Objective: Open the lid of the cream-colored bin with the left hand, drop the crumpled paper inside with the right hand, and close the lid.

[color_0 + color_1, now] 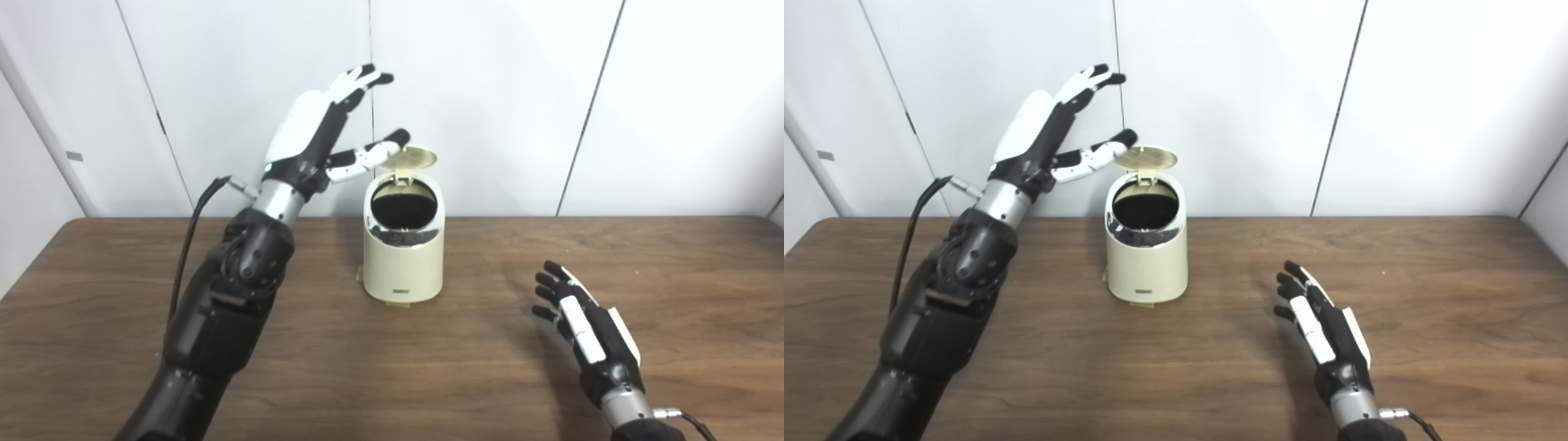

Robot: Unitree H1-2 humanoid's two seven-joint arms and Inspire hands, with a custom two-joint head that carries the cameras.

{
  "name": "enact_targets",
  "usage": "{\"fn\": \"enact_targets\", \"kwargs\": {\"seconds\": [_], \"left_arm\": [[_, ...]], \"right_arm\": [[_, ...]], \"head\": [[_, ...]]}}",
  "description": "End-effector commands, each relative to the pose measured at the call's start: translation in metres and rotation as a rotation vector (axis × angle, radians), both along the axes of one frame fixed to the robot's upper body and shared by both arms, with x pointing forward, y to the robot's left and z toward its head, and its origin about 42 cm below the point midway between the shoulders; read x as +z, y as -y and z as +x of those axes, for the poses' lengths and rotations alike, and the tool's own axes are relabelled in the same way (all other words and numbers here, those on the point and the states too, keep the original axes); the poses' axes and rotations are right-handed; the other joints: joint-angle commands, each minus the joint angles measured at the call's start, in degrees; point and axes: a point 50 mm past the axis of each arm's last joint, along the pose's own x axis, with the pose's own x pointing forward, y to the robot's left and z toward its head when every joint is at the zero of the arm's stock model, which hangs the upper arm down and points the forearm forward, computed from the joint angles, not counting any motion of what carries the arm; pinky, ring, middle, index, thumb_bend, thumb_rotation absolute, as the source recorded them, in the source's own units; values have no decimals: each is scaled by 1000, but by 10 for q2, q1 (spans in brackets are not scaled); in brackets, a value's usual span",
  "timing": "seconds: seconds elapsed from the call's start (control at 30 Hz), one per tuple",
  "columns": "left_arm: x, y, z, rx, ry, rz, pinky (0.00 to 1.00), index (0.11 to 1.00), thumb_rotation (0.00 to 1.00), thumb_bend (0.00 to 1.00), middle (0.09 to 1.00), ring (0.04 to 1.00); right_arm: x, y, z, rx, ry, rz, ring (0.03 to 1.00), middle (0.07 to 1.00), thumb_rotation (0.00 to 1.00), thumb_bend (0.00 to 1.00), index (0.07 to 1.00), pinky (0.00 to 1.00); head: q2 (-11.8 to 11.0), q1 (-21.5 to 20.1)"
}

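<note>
The cream-colored bin [404,257] stands on the wooden table [392,367] near its back edge. Its round lid [411,159] is tipped up and back, and the dark inside shows. My left hand [324,131] is raised to the upper left of the bin, open, with its thumb tip at the lid's left edge. My right hand [582,327] hovers low over the table to the right of the bin, open and empty, fingers spread. No crumpled paper shows in either view.
White wall panels [490,92] rise straight behind the table. A black cable [190,239] hangs from my left wrist. The table's left edge [30,263] lies beside my left arm.
</note>
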Motion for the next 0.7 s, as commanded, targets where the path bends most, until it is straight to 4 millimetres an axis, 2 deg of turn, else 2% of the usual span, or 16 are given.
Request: {"fn": "enact_targets", "kwargs": {"seconds": [0.0, 0.03, 0.17, 0.4, 0.5, 0.67], "left_arm": [[33, 4, 8, 32, 122, 99, 950, 909, 675, 571, 965, 1000], [34, 5, 10, 45, 128, 139, 963, 901, 715, 575, 965, 1000], [31, 11, 17, 84, 126, 258, 998, 868, 768, 590, 986, 1000], [22, 8, 23, 123, 122, 383, 997, 776, 782, 590, 985, 1000], [17, 6, 26, 127, 101, 413, 998, 744, 779, 588, 986, 1000], [9, 2, 27, 130, 50, 439, 975, 707, 841, 599, 970, 1000]], "right_arm": [[18, -3, 5, 16, 103, 10, 882, 871, 801, 588, 901, 805], [18, -3, 5, 12, 102, 10, 880, 866, 804, 601, 898, 807], [19, -4, 3, 3, 103, 18, 884, 862, 814, 618, 898, 815], [19, -5, 2, -20, 118, -53, 870, 848, 812, 607, 895, 795], [18, -5, 1, -31, 122, -102, 855, 836, 822, 638, 893, 771], [18, -5, 1, -44, 129, -159, 847, 827, 825, 670, 892, 755]], "head": [[0, 0], [0, 1], [1, 0], [4, -1], [5, -2], [6, -5]]}}
